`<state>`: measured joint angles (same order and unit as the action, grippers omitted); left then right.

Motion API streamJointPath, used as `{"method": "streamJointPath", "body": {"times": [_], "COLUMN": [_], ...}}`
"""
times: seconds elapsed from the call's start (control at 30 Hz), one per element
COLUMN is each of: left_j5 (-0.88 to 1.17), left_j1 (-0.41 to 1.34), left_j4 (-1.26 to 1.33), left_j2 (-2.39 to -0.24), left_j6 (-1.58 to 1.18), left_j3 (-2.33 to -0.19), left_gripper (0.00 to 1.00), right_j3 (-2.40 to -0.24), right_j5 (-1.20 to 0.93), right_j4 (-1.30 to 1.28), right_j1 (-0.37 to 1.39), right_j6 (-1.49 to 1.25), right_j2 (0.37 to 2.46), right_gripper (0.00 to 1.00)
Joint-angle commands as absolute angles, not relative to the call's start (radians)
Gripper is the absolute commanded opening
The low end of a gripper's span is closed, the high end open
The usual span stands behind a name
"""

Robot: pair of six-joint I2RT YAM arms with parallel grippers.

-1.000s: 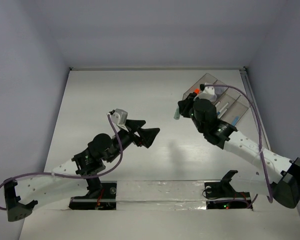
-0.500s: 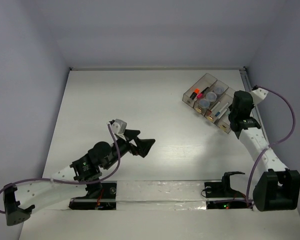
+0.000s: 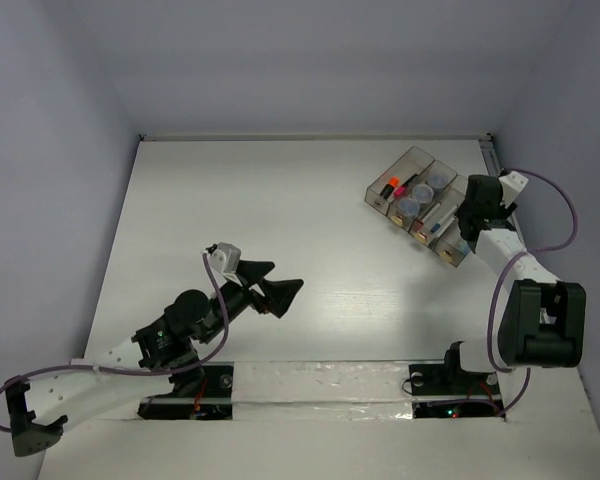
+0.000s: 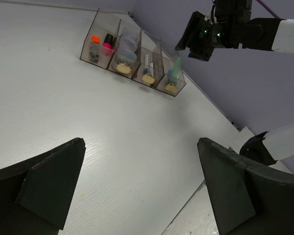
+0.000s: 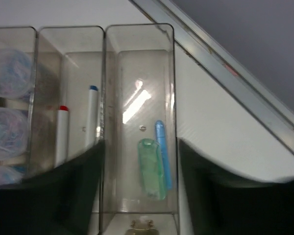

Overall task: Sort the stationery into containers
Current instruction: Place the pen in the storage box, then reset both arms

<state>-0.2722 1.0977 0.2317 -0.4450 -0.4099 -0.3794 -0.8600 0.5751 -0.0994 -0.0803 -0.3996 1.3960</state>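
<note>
The containers [image 3: 372,198] are four joined smoky bins at the back right. My right gripper [image 5: 142,196] hangs open over the rightmost bin [image 5: 139,73], where the pale-green tube [image 5: 152,169] lies beside the light-blue marker [image 5: 161,152], free of the fingers. Two white pens [image 5: 62,134] fill the neighbouring bin, and round pots [image 5: 10,73] the one after. The orange highlighter [image 4: 94,41] and the pink-black highlighter [image 4: 108,41] stand in the leftmost bin. My left gripper [image 4: 141,144] is open and empty above bare table, far from the tray [image 4: 132,73].
A metal rail [image 5: 220,66] runs along the table's right edge just beyond the tray. The right arm [image 3: 525,290] folds back along that edge. Purple walls close in the table on three sides.
The right arm swung from the tray's left end to its right end, and its jaws opened, leaving the green tube in the rightmost bin. The left arm drew back slightly.
</note>
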Motion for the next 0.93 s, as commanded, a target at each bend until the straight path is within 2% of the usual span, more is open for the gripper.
{"method": "streamJointPath", "body": {"times": [0.0,0.03,0.07,0.2,0.37,0.5,0.57,0.67,0.9], "left_j5": [-0.29,-0.296,-0.299,-0.328,-0.362,-0.399,-0.443,-0.514,-0.54], "left_j1": [1.097,1.097,1.097,1.097,1.097,1.097,1.097,1.097,1.097], "left_j4": [0.258,0.256,0.249,0.203,0.14,0.08,0.019,-0.043,-0.008], "left_j2": [-0.423,-0.426,-0.434,-0.459,-0.451,-0.427,-0.422,-0.407,-0.344], "left_j6": [-0.42,-0.423,-0.425,-0.426,-0.437,-0.413,-0.402,-0.368,-0.31], "left_j3": [-0.379,-0.388,-0.396,-0.455,-0.573,-0.672,-0.747,-0.842,-0.812], "left_gripper": [0.99,0.99,0.99,0.99,0.99,0.99,0.99,0.99,0.99], "right_j3": [-0.957,-0.969,-0.983,-1.009,-0.974,-1.038,-1.049,-1.052,-0.954], "right_j5": [0.545,0.532,0.506,0.335,-0.048,-0.23,-0.28,-0.244,-0.25], "right_j4": [-0.083,-0.118,-0.135,-0.201,-0.232,-0.319,-0.305,-0.291,-0.27], "right_j1": [-0.087,-0.087,-0.087,-0.087,-0.087,-0.087,-0.087,-0.087,-0.087], "right_j6": [-0.4,-0.414,-0.42,-0.459,-0.482,-0.48,-0.489,-0.492,-0.494], "right_j2": [1.364,1.356,1.327,1.212,0.841,0.603,0.461,0.312,0.27], "right_gripper": [0.79,0.86,1.0,1.0,1.0,1.0,1.0,1.0,1.0]}}
